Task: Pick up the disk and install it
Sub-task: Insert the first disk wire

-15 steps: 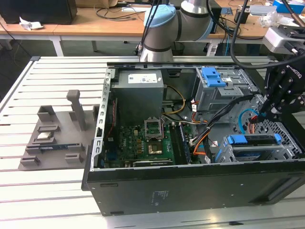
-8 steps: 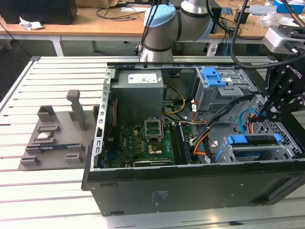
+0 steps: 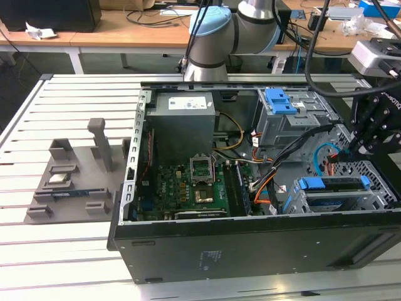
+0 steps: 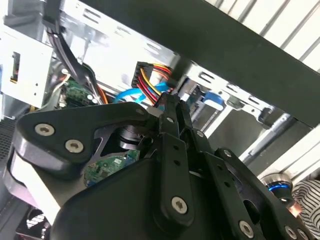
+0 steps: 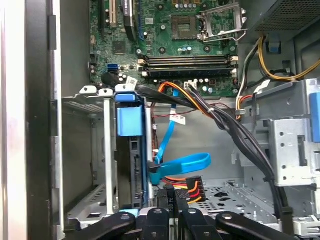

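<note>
Gripper (image 3: 353, 149) is recorded inside the open computer case (image 3: 250, 244), at the end toward the exterior view's right, just beside the drive cage (image 3: 376, 188). In both wrist views its fingers (image 5: 172, 200) are seen drawn together into a narrow pair with no gap visible. The tips stand at the power plug (image 5: 189, 184) with its red, yellow and black wires. The plug is judged to be actually pinched, not merely touched.

The disk (image 5: 131, 125) is found already seated in the drive cage, held in its blue frame, with the frame's tab at the cage mouth. It is not carried by the gripper.

The picking and seating are therefore judged to be done. The step in hand is judged to be work at the cabling beside the installed disk.

A blue data cable (image 5: 185, 162) loops just beside the plug. A black cable bundle (image 5: 235, 130) crosses above it toward the circuit board (image 5: 165, 30). Any further move here is judged to call for fine alignment of the tips. Clearance from these cables would also be required, so that nothing is snagged or dragged.
</note>
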Controlling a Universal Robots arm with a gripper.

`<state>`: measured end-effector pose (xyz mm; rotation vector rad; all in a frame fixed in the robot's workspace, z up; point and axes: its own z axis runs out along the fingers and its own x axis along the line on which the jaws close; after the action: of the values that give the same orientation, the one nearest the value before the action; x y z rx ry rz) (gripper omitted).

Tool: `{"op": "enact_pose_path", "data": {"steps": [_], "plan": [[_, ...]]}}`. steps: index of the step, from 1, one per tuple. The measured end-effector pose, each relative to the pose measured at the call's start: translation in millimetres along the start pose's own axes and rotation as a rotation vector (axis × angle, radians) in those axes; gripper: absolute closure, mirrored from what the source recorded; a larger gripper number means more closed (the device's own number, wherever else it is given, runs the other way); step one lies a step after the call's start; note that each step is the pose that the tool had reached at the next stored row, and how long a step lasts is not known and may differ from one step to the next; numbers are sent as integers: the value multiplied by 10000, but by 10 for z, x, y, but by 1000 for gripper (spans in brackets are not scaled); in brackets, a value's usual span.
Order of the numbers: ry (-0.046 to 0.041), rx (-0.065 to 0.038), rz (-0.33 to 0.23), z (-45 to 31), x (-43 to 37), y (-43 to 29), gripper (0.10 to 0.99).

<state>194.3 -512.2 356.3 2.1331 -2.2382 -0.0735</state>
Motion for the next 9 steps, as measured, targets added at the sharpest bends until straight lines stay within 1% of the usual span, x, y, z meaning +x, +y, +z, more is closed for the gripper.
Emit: {"op": "enact_pose_path", "data": {"steps": [1,3,5,6,9], "plan": [[1,-1,-4,0,26,3,918],[2,0,-24,4,134,9,918],[3,-1,-37,15,188,11,918],[2,-2,-48,38,217,20,918],[4,-2,-67,66,220,50,918]]}}
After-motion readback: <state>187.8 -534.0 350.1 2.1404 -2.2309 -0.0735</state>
